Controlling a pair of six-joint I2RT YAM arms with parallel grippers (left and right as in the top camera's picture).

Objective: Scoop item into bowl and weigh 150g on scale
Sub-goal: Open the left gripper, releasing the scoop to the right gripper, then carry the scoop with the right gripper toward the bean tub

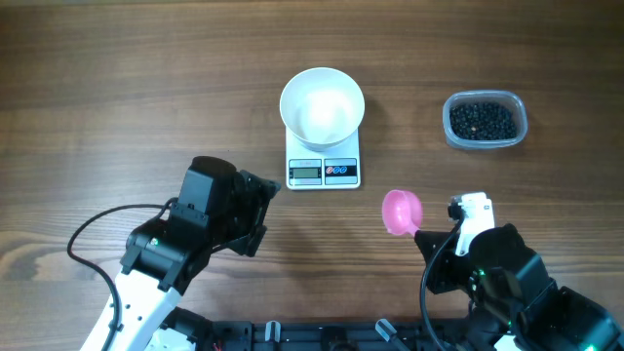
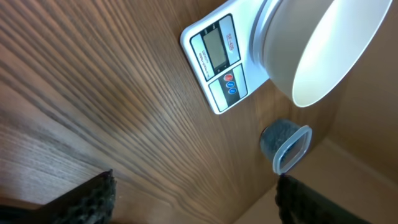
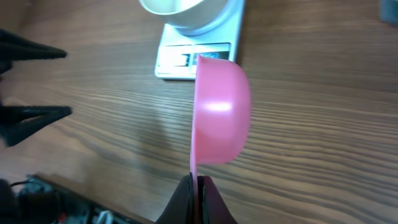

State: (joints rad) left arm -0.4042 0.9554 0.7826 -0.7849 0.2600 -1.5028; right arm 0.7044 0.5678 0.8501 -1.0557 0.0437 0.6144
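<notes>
The white bowl [image 1: 322, 102] stands empty on the white scale [image 1: 324, 173], whose display faces me. The item, small black beans [image 1: 483, 118], fills a clear tub [image 1: 485, 139] at the right. My right gripper [image 1: 426, 241] is shut on the thin handle of a pink scoop [image 1: 402, 211]; in its wrist view the gripper [image 3: 198, 183] holds the empty scoop [image 3: 221, 112] on edge above the wood. My left gripper [image 1: 265, 213] stands open left of the scale, with nothing between its jaws [image 2: 194, 186]. Its camera shows the scale [image 2: 217, 59], bowl [image 2: 317, 50] and tub [image 2: 286, 146].
The tabletop is brown wood [image 1: 117, 88]. A black cable [image 1: 93, 229] loops beside the left arm. The arm bases and a black rail run along the front edge [image 1: 322, 336]. The left gripper's fingers [image 3: 31, 53] show at the left of the right wrist view.
</notes>
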